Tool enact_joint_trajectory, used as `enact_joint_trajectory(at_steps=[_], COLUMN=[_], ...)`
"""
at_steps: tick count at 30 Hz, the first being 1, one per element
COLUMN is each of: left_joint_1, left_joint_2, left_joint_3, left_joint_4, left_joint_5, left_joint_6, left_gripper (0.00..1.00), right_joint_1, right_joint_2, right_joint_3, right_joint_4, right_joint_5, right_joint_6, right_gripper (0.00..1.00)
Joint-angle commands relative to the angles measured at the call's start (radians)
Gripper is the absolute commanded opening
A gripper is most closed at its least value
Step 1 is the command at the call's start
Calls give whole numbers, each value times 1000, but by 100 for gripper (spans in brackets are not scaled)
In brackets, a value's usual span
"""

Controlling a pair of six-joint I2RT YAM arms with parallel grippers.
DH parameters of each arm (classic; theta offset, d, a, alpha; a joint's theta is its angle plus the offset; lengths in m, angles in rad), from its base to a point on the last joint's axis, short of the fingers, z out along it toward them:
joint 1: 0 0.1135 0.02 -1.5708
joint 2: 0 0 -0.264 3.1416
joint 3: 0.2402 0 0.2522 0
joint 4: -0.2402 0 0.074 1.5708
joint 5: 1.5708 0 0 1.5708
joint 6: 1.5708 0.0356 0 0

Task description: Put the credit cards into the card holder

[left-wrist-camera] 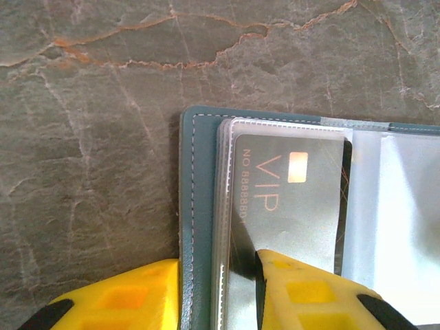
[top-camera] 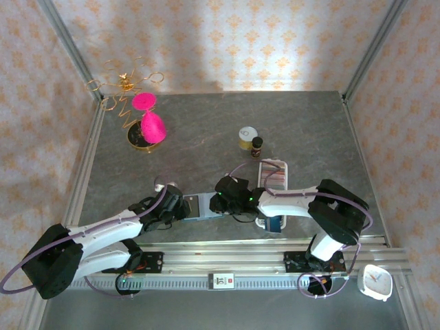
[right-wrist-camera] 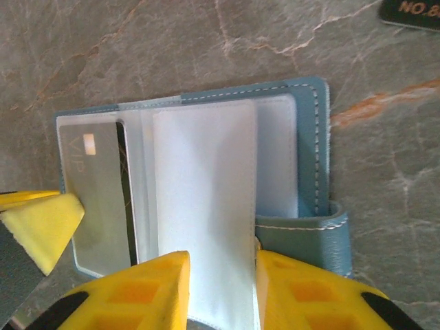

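Lying open and flat on the grey marbled table (top-camera: 206, 130), the card holder (top-camera: 199, 205) is seen at the centre of the top view, between the ends of the two arms. At the bottom of the left wrist view the left gripper (left-wrist-camera: 218, 265) is shown with its jaws parted. One yellow finger is set on the table just beside the holder's stitched outer edge, and the other on a clear sleeve in which a grey card (left-wrist-camera: 289, 206) marked VIP is lodged. At the bottom of the right wrist view the right gripper (right-wrist-camera: 221, 261) is likewise spread, with a clear sleeve leaf flanked by its fingers and the snap tab (right-wrist-camera: 309, 230) just to their right. Right of centre in the top view a white tray (top-camera: 265, 167) is seen, with a blue card (top-camera: 274, 224) at its lower end.
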Motion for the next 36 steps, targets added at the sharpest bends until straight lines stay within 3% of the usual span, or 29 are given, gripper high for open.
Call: enact_joint_trajectory(at_steps=[1,17,29,36], left_joint_1=[13,17,47,51], left_joint_2=[20,-34,-256,-295], left_joint_3=[-20,-18,-24,-26], left_joint_4=[12,2,-152,-168], left_joint_5=[-22,-51,-235,-245], left_joint_6=[14,-5,-62,-70], left_gripper=[31,31,38,39], right_joint_1=[4,13,16,17], right_joint_2=[11,61,166,209], right_joint_3=[-8,56,109,134], right_joint_4=[32,181,365,358], right_joint_5=[-13,-135,-232,-239], right_joint_6=[8,-3,59,61], right_gripper=[29,31,34,34])
